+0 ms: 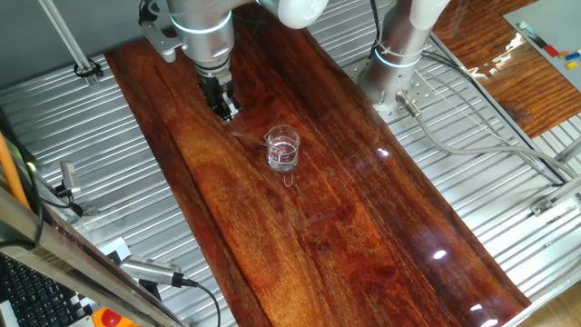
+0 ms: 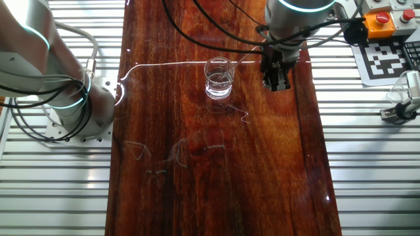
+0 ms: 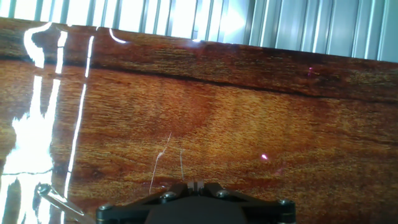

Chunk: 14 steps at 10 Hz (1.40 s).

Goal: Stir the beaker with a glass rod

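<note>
End effector [image 2: 276,84] fingers together, holding nothing; glass rod [image 2: 244,58] slants w/ far end in beaker [image 2: 218,79].

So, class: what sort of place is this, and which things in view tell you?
Probably a robotics lab test bench: a robot arm over a wooden board on a ribbed metal table, a glass beaker, and an emergency-stop button.
</note>
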Tool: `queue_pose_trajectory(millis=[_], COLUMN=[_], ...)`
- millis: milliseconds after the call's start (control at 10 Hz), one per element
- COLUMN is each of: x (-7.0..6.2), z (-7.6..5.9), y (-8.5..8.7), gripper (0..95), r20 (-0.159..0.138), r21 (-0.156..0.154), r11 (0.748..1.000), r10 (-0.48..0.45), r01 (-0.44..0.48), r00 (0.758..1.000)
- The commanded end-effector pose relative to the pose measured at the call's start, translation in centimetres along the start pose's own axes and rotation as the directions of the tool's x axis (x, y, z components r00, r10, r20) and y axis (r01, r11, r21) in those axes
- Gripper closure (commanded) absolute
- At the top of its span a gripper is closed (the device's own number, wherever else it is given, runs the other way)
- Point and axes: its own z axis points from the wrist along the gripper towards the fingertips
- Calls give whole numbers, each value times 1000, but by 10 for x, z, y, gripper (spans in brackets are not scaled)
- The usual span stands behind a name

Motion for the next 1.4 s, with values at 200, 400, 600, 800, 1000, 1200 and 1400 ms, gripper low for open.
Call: queue_pose_trajectory(millis=[200, 400, 600, 800, 1000, 1200, 1400], x=[3, 7, 11, 16, 21, 21, 21], z=[-11, -23, -36, -46, -53, -53, -53], y=[-1, 0, 2, 2, -2, -2, -2], gripper=[950, 950, 950, 950, 950, 950, 950], r20=[-3, -6, -9, -9, -18, -15, -20], r21=[6, 6, 6, 9, 3, -2, -5], r11=[1000, 1000, 999, 997, 995, 991, 978], r10=[7, -1, -47, -82, -100, -133, -208], r01=[-7, 1, 47, 82, 100, 133, 208], r00=[1000, 1000, 999, 997, 995, 991, 978])
